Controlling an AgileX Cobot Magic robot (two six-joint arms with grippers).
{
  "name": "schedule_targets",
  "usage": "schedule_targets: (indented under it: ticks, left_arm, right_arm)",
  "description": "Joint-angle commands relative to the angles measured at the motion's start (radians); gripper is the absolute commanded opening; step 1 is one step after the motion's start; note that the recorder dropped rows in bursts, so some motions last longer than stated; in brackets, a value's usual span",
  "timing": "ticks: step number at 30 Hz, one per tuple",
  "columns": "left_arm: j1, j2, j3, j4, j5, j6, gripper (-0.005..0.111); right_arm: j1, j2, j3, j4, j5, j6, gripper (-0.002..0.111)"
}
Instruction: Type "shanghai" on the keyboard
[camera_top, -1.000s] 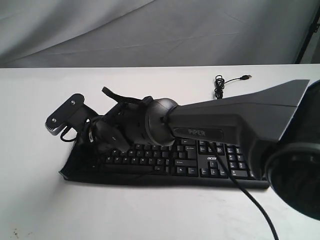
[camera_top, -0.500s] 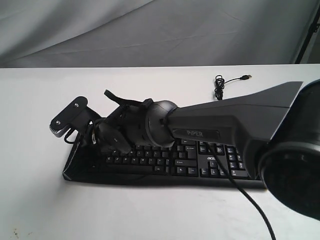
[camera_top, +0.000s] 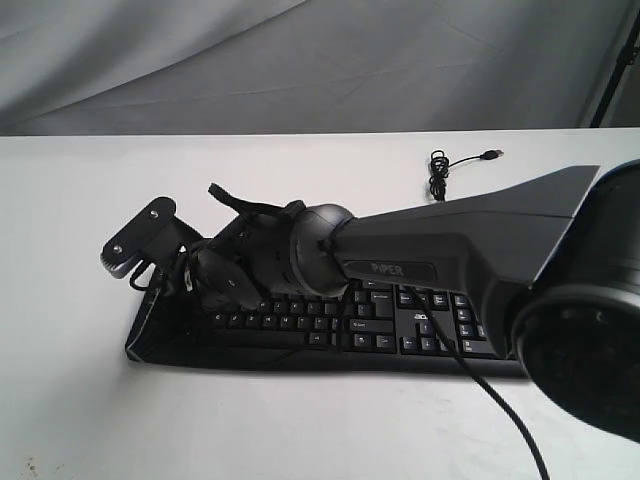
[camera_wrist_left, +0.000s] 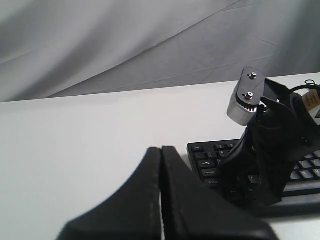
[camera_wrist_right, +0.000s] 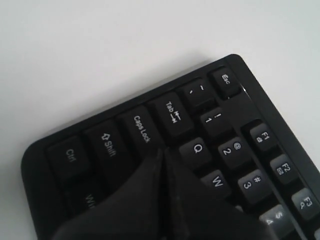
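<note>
Right gripper (camera_wrist_right: 162, 152): jaws closed, empty, tip at the keyboard's (camera_top: 380, 335) 9 o'clock end, just beside Caps Lock (camera_wrist_right: 141, 129). Left gripper (camera_wrist_left: 161, 150): jaws closed, above white surface (camera_wrist_left: 75, 150), off the keyboard.

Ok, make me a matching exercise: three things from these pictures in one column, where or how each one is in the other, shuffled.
1. right gripper
2. left gripper
3. USB plug

A. loose on the table, beyond the keyboard
B. shut, away from the keys
C. shut, tip by the Caps Lock key

Pairs: 1-C, 2-B, 3-A
</note>
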Motion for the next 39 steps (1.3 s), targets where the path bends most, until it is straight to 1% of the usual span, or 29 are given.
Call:
schedule_targets:
  ticks: [1, 5, 9, 14, 16, 19, 22, 28, 34, 39]
  left_arm:
    - [-0.004, -0.003, 0.004, 0.001, -0.005, -0.003, 0.000]
    - [-0.004, -0.003, 0.004, 0.001, -0.005, -0.003, 0.000]
    - [-0.004, -0.003, 0.004, 0.001, -0.005, -0.003, 0.000]
    - [-0.004, -0.003, 0.004, 0.001, -0.005, -0.003, 0.000]
    - [-0.004, -0.003, 0.004, 0.001, -0.005, -0.003, 0.000]
    - [-0.004, -0.003, 0.004, 0.001, -0.005, -0.003, 0.000]
    - [-0.004, -0.003, 0.004, 0.001, -0.005, -0.003, 0.000]
    - [-0.004, -0.003, 0.004, 0.001, -0.005, -0.003, 0.000]
    - [-0.004, -0.003, 0.004, 0.001, -0.005, -0.003, 0.000]
    - [-0.004, -0.003, 0.004, 0.001, -0.005, -0.003, 0.000]
  right_arm:
    - [-0.004, -0.026, -0.006, -0.005, 0.037, -0.017, 0.000]
    - [-0.004, -0.110, 0.002, -0.063, 0.121, -0.017, 0.000]
    - [-0.012, -0.213, 0.104, -0.122, 0.147, 0.010, 0.000]
    - [-0.084, -0.346, 0.310, -0.120, 0.067, 0.060, 0.000]
    - [-0.123, -0.376, 0.388, -0.095, 0.029, 0.065, 0.000]
    - [-0.143, -0.386, 0.469, -0.084, -0.040, 0.065, 0.000]
    - [-0.141, -0.379, 0.490, -0.074, -0.100, 0.065, 0.000]
    - [-0.145, -0.346, 0.489, -0.049, -0.165, 0.065, 0.000]
    - [-0.172, -0.337, 0.489, -0.045, -0.170, 0.065, 0.000]
    - [-0.174, -0.328, 0.489, -0.045, -0.169, 0.061, 0.000]
